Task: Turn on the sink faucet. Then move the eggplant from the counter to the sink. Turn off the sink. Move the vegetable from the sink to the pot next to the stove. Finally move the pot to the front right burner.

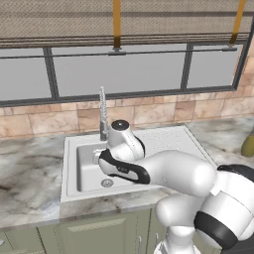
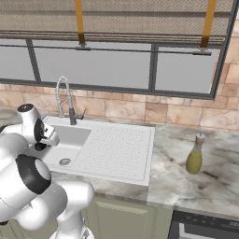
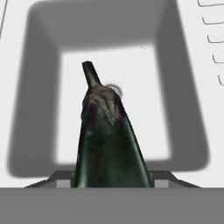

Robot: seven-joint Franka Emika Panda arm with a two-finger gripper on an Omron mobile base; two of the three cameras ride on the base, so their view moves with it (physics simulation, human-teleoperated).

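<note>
Arm reaches forward and down over the sink (image 1: pixel 72 149); the hand sits above the basin, just in front of the faucet (image 1: pixel 102 111).

Hand view looks straight down into the basin. The eggplant (image 3: pixel 107 140) rises between the fingers, stem end pointing away from the hand toward the basin floor, and it covers most of the drain (image 3: pixel 114 90). The gripper (image 3: pixel 111 181) is closed partway round the thick end of the eggplant and carries it; the finger tips themselves are largely hidden behind the vegetable. It hangs clear of the basin floor as far as I can judge, over the middle and near the drain.

Reason for the hold, as I read it: gripped by the fat end so the eggplant can be lifted out of the deep basin and carried to the pot.

No water stream can be made out under the faucet in either base view, so I cannot tell whether it is running.

Right base view: dotted drainboard (image 2: pixel 114 149) to the right of the basin, marble counter (image 2: pixel 219 186) beyond it, an olive-yellow bottle (image 2: pixel 194 156) standing well apart from the sink.

Judgement: mid-transfer, eggplant not yet set down; next is carrying it to the pot by the stove.
</note>
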